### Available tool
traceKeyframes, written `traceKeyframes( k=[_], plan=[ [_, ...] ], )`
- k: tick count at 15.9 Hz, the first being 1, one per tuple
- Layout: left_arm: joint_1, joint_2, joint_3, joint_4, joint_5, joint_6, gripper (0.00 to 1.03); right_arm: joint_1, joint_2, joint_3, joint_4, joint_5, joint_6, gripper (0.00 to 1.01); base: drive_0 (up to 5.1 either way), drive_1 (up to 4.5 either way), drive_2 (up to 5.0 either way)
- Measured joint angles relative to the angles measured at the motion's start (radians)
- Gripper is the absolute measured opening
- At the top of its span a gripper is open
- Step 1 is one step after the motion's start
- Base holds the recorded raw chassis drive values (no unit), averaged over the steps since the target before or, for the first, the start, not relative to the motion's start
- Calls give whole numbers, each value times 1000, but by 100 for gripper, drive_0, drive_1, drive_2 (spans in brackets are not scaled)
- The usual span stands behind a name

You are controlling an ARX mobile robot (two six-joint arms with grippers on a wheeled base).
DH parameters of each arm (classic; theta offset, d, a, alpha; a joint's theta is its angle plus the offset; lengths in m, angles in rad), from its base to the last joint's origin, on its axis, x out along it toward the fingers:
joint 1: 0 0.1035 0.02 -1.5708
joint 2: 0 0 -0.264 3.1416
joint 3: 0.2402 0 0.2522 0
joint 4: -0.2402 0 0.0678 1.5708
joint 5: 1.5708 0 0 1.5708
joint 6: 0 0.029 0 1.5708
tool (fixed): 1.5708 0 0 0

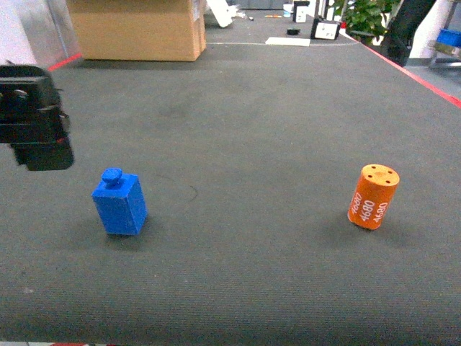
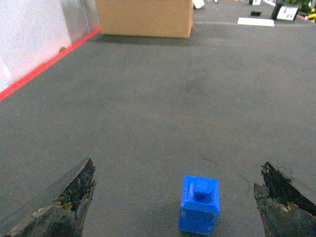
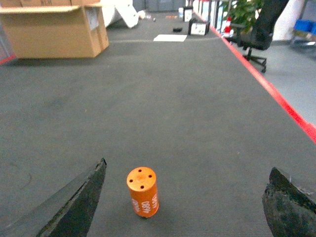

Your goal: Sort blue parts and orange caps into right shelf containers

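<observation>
Grey table, two pieces waiting, nothing sorted yet.

Head view: a blue part (image 1: 119,202) stands upright at left on the table (image 1: 245,137), an orange cap (image 1: 373,196) stands well apart at right, leaning slightly; the left arm's dark body shows at the left edge, and no shelf containers are visible. Left wrist view: the left gripper (image 2: 175,202) is spread wide, the blue part between its tips but untouched. Right wrist view: the right gripper (image 3: 182,205) is also wide, empty, with the orange cap nearer its left finger. Both picks and both placements remain, by my judgement.
</observation>
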Motion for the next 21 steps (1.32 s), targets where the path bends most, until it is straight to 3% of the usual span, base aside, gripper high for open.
traceKeyframes(
  k=[2, 6, 14, 21],
  plan=[
    [20, 157, 103, -15, 67, -30, 98, 2, 248, 88, 26, -48, 8, 98, 0, 0, 0],
    [29, 361, 242, -27, 151, -61, 98, 24, 479, 225, 30, -74, 3, 98, 0, 0, 0],
    [38, 486, 297, -19, 173, -71, 98, 27, 787, 440, 32, -93, 1, 98, 0, 0, 0],
    [50, 529, 311, -30, 175, -89, 98, 20, 911, 494, 32, -93, 21, 98, 0, 0, 0]
  ],
)
